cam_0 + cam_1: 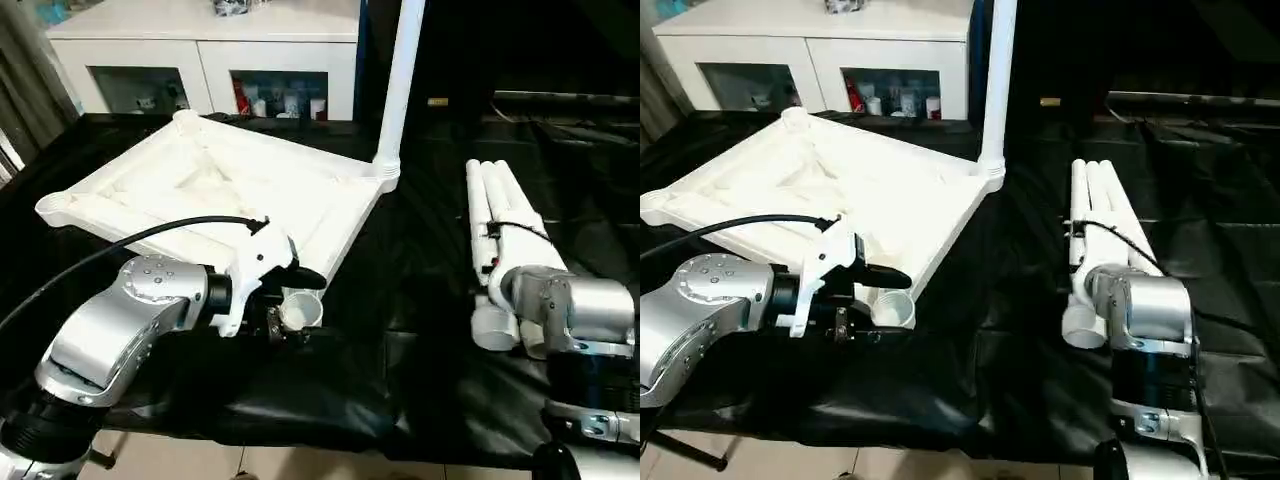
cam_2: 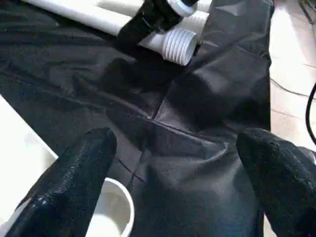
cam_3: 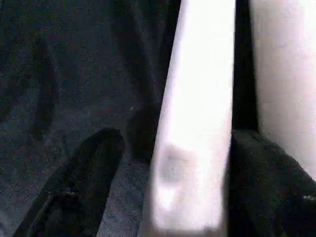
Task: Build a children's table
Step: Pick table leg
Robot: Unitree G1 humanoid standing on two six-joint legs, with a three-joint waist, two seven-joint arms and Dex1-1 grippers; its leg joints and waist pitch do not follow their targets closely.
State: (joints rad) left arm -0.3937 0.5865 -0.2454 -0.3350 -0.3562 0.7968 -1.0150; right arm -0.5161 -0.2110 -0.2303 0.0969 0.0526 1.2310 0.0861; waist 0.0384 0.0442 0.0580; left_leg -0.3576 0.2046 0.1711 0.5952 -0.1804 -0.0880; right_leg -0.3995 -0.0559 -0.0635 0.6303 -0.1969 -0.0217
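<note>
Left gripper [image 2: 173, 173] jaws spread wide by the table top's [image 1: 230, 185] corner socket [image 1: 300, 312] — right gripper [image 3: 168, 182] jaws released, straddling a loose leg [image 3: 197, 123].

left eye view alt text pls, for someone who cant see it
A white plastic table top lies upside down on black cloth, one white tube leg standing in its far corner. The open left gripper hovers at its near corner socket.

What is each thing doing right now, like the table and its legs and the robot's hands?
White plastic tabletop: upside down, ribs up, on the black cloth.
Fitted white tube leg: upright in a far corner socket.
Loose white tube legs: lying side by side.
Left gripper: open, empty.
Right gripper: open astride one loose leg.
</note>
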